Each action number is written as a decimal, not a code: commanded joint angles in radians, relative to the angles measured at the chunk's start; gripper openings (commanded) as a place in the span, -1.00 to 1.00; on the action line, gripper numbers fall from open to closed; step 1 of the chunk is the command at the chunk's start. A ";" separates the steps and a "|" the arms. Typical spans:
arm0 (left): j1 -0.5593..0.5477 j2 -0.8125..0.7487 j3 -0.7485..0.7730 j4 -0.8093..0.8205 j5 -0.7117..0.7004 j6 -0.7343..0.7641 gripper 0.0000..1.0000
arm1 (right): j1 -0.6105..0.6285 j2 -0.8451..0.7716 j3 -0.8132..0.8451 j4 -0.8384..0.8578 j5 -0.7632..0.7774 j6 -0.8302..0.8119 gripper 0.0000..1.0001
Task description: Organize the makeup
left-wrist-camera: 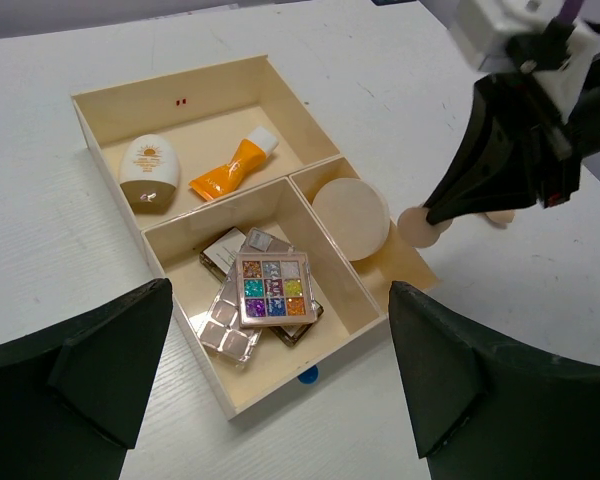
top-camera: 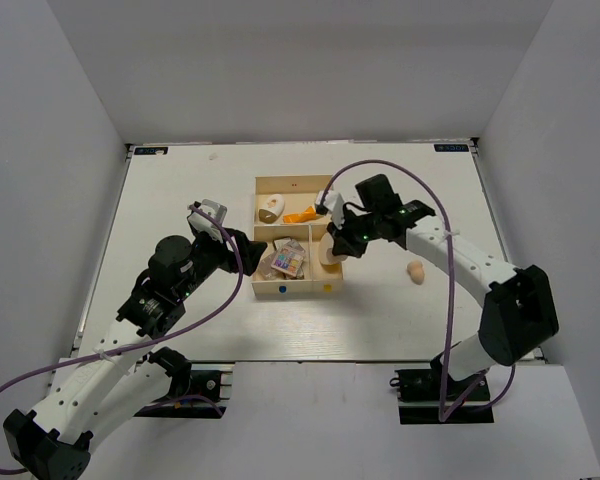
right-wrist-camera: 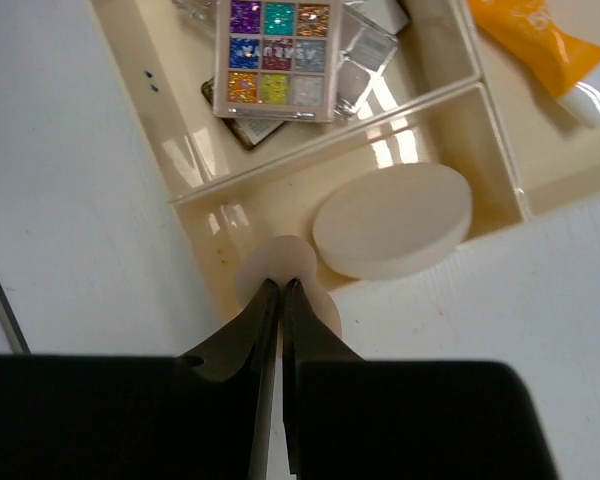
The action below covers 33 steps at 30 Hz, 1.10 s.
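Note:
The pale plastic tray (top-camera: 290, 181) holds an orange tube (left-wrist-camera: 232, 168) in its far compartment. The multicolour palette (left-wrist-camera: 272, 288) lies on the speckled palette (left-wrist-camera: 228, 328) and a dark case (left-wrist-camera: 302, 330) in the near left compartment. A cream round pad (right-wrist-camera: 392, 220) lies in the near right compartment. My right gripper (right-wrist-camera: 280, 288) is shut on a peach sponge (right-wrist-camera: 280, 262), squeezing it just above that compartment's near end, beside the pad. A second peach sponge (top-camera: 416, 270) lies on the table to the right. My left gripper (left-wrist-camera: 278, 300) is open and empty at the tray's left side.
A white egg-shaped bottle (left-wrist-camera: 148, 170) lies beside the tube in the far compartment. The white table (top-camera: 180, 200) is walled by grey panels on three sides. A blue dot (left-wrist-camera: 307, 376) marks the tray's near wall.

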 commanded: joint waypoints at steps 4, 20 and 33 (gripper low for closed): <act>0.003 -0.003 -0.007 0.016 0.005 0.005 0.96 | 0.065 0.086 0.095 -0.048 -0.023 -0.023 -0.81; 0.003 -0.003 -0.007 0.014 0.005 0.005 0.96 | 0.090 0.054 0.071 -0.023 0.032 -0.001 -0.02; 0.003 -0.009 -0.007 0.014 0.015 0.000 0.96 | -0.152 -0.190 -0.239 0.112 0.554 0.224 0.32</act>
